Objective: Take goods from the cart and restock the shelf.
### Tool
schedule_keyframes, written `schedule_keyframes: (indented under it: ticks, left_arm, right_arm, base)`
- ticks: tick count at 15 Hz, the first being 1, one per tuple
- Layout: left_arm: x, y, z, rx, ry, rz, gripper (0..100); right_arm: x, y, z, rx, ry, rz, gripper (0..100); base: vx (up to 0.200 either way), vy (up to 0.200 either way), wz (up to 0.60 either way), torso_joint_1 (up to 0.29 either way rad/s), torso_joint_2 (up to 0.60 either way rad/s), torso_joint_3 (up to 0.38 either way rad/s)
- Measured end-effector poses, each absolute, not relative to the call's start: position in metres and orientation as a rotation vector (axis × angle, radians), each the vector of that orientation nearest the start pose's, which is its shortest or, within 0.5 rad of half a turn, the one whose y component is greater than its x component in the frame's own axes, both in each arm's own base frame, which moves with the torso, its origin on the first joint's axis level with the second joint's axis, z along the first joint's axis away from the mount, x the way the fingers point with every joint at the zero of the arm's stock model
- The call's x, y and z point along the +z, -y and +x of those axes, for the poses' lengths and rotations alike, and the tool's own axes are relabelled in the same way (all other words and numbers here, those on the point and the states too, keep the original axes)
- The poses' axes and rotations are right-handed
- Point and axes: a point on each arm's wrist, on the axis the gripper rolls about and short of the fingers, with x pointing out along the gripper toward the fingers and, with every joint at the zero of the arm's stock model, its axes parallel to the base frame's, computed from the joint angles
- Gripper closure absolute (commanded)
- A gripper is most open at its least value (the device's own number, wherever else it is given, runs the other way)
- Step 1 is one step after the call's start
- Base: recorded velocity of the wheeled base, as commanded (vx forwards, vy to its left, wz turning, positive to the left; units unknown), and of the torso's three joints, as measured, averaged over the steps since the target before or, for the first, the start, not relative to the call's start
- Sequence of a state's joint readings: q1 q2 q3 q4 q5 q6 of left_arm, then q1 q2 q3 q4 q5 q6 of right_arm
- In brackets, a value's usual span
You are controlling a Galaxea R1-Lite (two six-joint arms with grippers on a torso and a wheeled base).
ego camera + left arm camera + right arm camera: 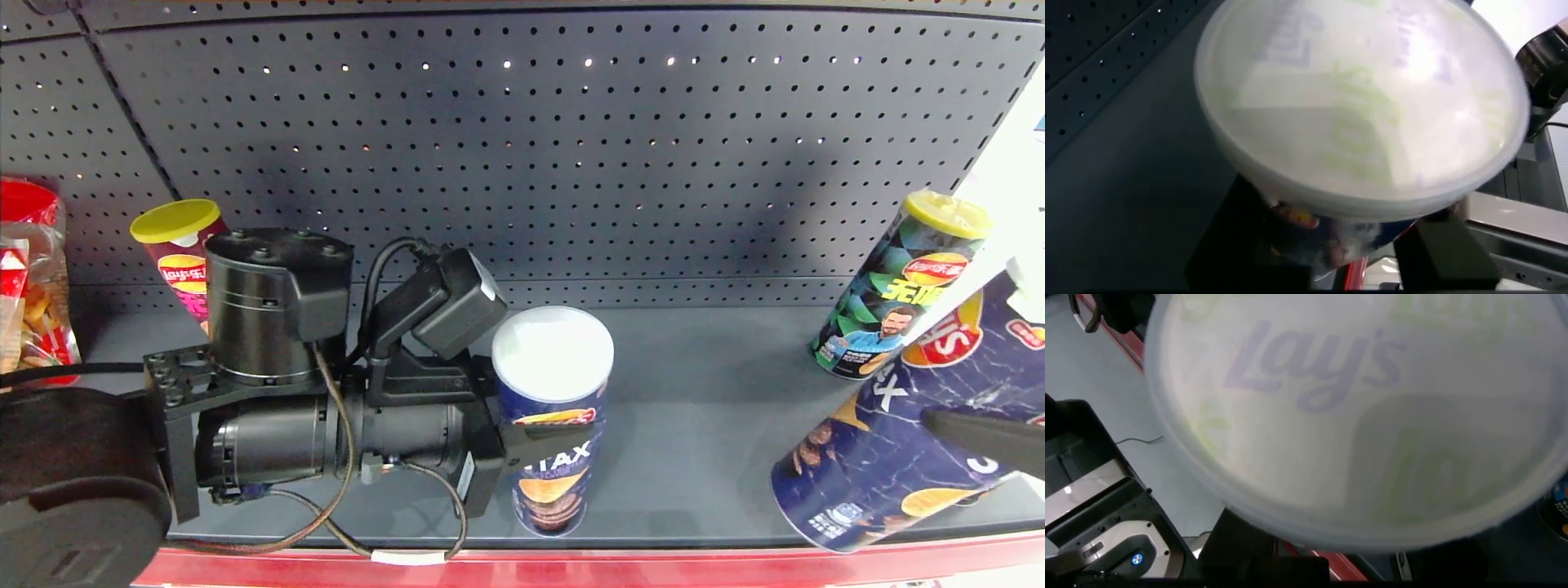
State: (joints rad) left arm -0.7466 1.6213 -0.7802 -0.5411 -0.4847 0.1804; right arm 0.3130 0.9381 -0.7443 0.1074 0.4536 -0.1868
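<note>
My left gripper (pixel 551 445) is pinching the blue can (pixel 555 482) partway down its side, one dark finger (pixel 543 433) across the label; the can stands upright near the front lip of the shelf (pixel 718 392), white lid (pixel 553 343) on, so no idea what's inside; over on the right, my right gripper (pixel 976 433) is clamped on a second blue can (pixel 882 457), tilted with its base out by the shelf's red front edge, lid on as well; behind it a green can (pixel 890 302) with a yellow lid sits against the pegboard (pixel 571 163); a purple can (pixel 184 261), yellow lid too, is behind my left arm; at the far left, a snack bag (pixel 28 278) has orange snacks showing through it.
</note>
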Motion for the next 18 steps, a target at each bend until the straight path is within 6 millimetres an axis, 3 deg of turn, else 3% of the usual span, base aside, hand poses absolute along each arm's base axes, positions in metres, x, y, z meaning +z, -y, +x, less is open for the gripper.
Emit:
schedule_keyframes:
  ticks: [7,14,18]
  left_arm:
    - [0.186,0.192,0.192,-1.247,-0.225,0.197,0]
    - [0.183,0.151,0.154,-1.124,-0.275,0.13,0]
    - [0.185,0.131,0.134,-1.073,-0.274,0.074,0]
  right_arm:
    - [0.265,-0.062,0.139,0.835,-0.268,-0.164,100]
    - [0.269,-0.118,0.22,0.93,-0.292,-0.201,100]
    - [0.261,-0.144,0.265,0.927,-0.271,-0.227,100]
  base:
    - [0.0,0.0,0.0,0.0,0.0,0.0]
    - [0.0,0.0,0.0,0.0,0.0,0.0]
    - [0.0,0.0,0.0,0.0,0.0,0.0]
